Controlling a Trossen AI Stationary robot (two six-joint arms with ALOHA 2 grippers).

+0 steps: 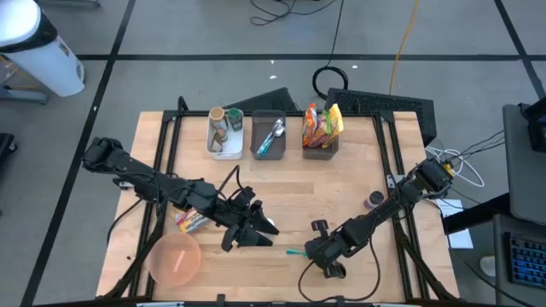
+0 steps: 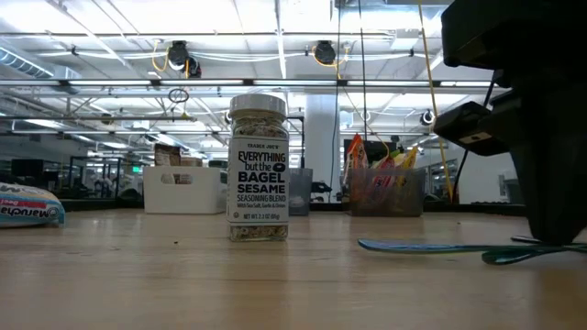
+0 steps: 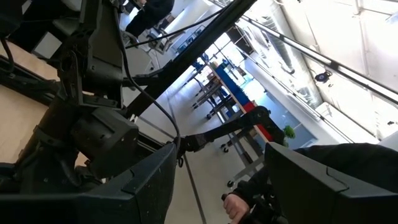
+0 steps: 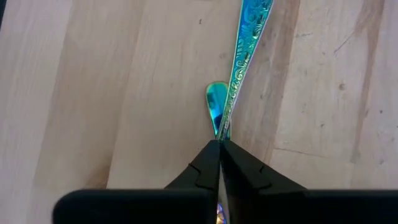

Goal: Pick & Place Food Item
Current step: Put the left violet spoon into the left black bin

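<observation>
Pressed together on an iridescent teal utensil handle [image 4: 239, 59]: right gripper [image 4: 219, 146], low at the table's [image 1: 358, 170] front edge. Utensil's far end cut off; whether spoon or fork, unclear. Spread and empty: left gripper [image 1: 256, 228], near the front centre. Just beside its arm, a food packet [image 1: 191, 222] and pink bowl [image 1: 176, 258]. Seasoning jar [image 2: 258, 168] upright mid-table. Three bins [image 1: 273, 136] lined along the back.

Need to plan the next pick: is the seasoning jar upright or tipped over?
Upright. The low view shows the jar standing on its base on the table, lid on top, label reading level.
</observation>
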